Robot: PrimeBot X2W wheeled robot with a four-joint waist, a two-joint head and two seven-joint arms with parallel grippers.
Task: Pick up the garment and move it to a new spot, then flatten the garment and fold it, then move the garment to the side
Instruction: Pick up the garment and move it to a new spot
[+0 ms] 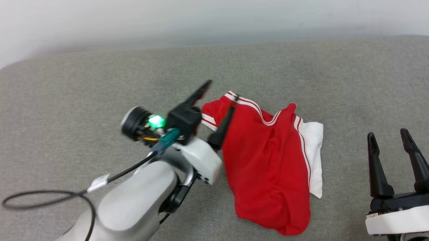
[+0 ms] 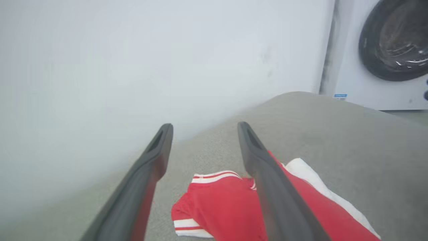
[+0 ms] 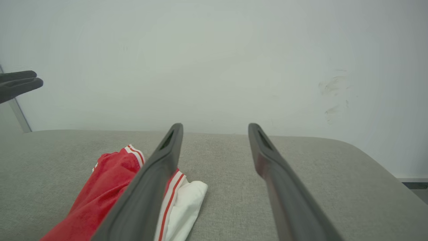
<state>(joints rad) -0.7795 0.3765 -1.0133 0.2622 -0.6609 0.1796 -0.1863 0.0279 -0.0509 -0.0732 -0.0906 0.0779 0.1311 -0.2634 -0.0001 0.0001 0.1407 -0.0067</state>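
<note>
Soft, light and limp, the crumpled red jersey with white striped trim (image 1: 267,161) lies on the grey fabric cushion (image 1: 90,86) between the left gripper (image 1: 220,95) and right gripper (image 1: 387,134), both spread-fingered and empty, and is probably best pinched along its striped edge.

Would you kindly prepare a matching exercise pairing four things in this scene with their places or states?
1. red sports jersey with white sleeve
2. left end effector
3. right end effector
4. white front-loading washing machine

A. open, well clear of the jersey
B. beyond the grey fabric cushion's end
C. crumpled on the cushion
D. open, raised well above the jersey

Pairs: 1-C, 2-D, 3-A, 4-B.
</note>
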